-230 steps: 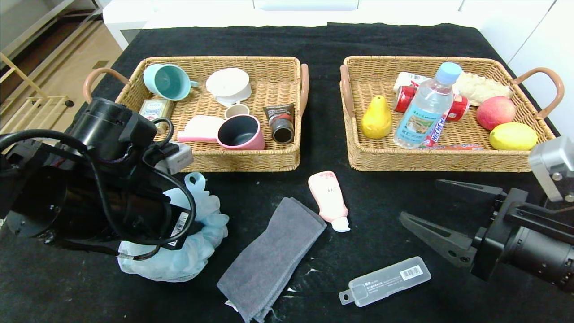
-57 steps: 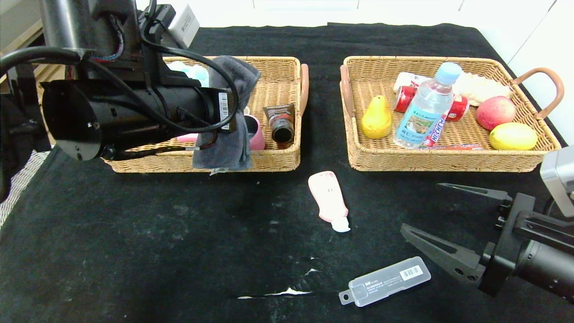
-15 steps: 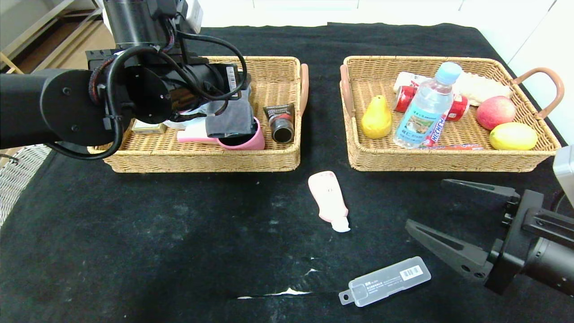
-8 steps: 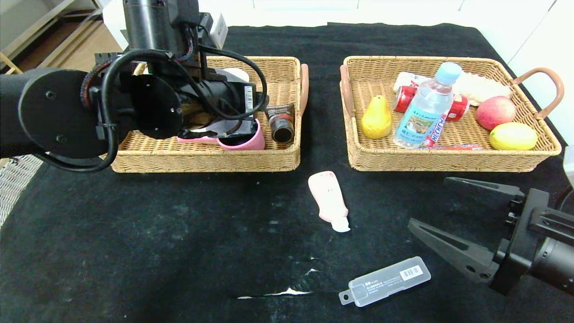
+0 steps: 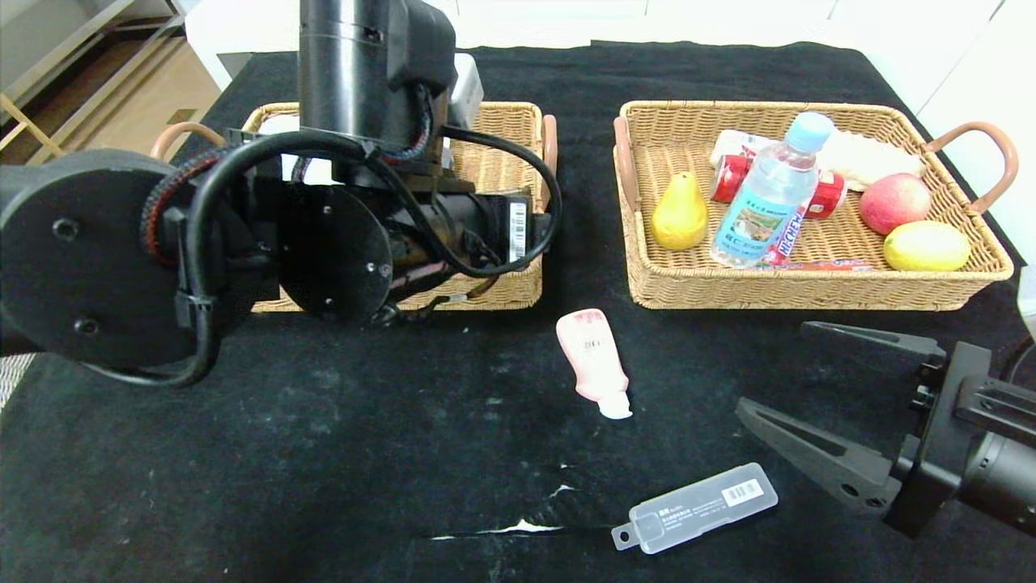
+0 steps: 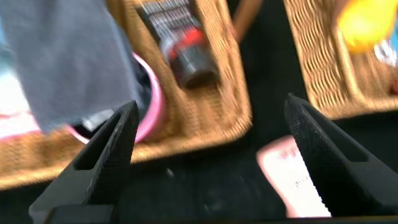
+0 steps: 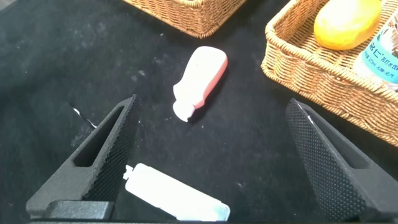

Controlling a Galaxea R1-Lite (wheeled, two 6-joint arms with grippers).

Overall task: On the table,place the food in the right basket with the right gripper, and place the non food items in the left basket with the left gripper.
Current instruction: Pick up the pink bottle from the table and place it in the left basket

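My left arm [image 5: 364,235] hangs over the left basket [image 5: 518,113] and hides most of it. In the left wrist view my left gripper [image 6: 212,102] is open and empty above that basket's front corner. The grey towel [image 6: 68,62] lies in the basket over a pink cup [image 6: 152,102]. The bath pouf is hidden. The pink tube [image 5: 595,360] and the plastic case [image 5: 696,506] lie on the table [image 5: 324,453]. The pear [image 5: 680,214] and water bottle [image 5: 769,194] sit in the right basket [image 5: 809,295]. My right gripper [image 5: 773,368] is open and empty, low beside the case.
A black and red tube [image 6: 180,43] lies in the left basket near its right end. An apple [image 5: 894,202], a lemon [image 5: 927,245], a red can [image 5: 732,178] and snack packs fill the right basket. A black gap [image 5: 583,202] separates the baskets.
My left arm has swung right and toward the table's front, away from the towel, which stays draped over the pink cup. The right arm has hardly moved.
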